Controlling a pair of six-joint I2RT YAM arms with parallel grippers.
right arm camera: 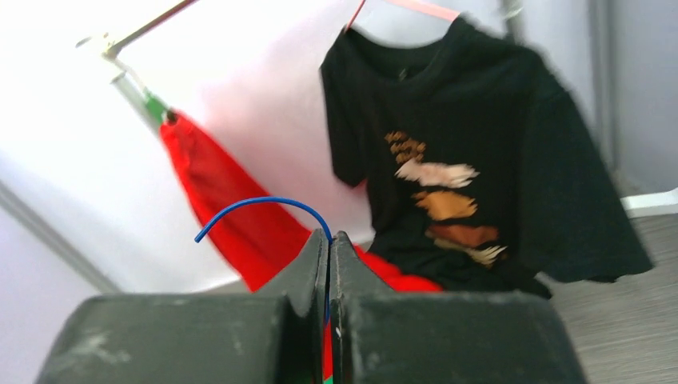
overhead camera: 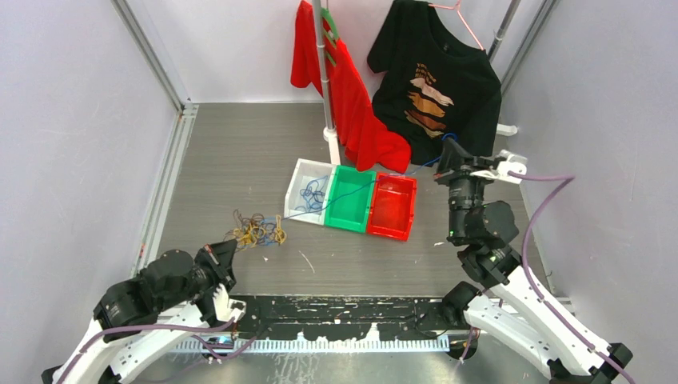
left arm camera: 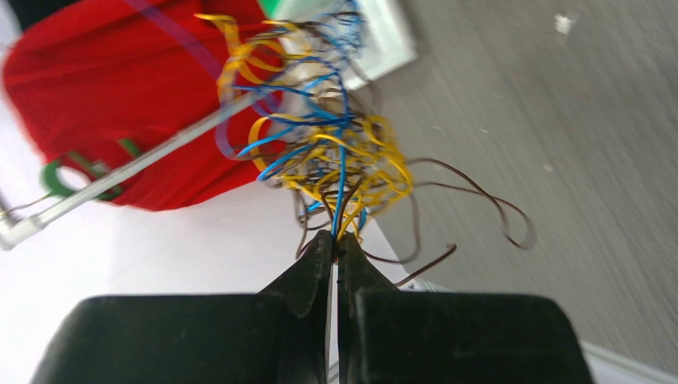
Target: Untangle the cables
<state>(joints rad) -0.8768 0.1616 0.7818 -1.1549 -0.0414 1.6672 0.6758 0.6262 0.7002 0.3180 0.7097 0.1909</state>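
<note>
A tangle of blue, yellow and brown cables (overhead camera: 256, 230) hangs above the grey table left of the bins. My left gripper (overhead camera: 229, 250) is shut on several blue and yellow strands at its near edge; in the left wrist view the cables (left arm camera: 340, 156) fan out from the closed left gripper (left arm camera: 334, 237). My right gripper (overhead camera: 449, 152) is raised at the back right, shut on one blue cable (overhead camera: 422, 166) that runs down across the bins. In the right wrist view that blue cable (right arm camera: 264, 202) arcs left out of the shut right gripper (right arm camera: 329, 235).
A white bin (overhead camera: 300, 174) holding blue wires, a green bin (overhead camera: 349, 198) and a red bin (overhead camera: 392, 206) stand side by side mid-table. Behind them a pole (overhead camera: 324, 72) carries a red shirt (overhead camera: 352, 104), and a black T-shirt (overhead camera: 436, 80) hangs beside it. Walls enclose both sides.
</note>
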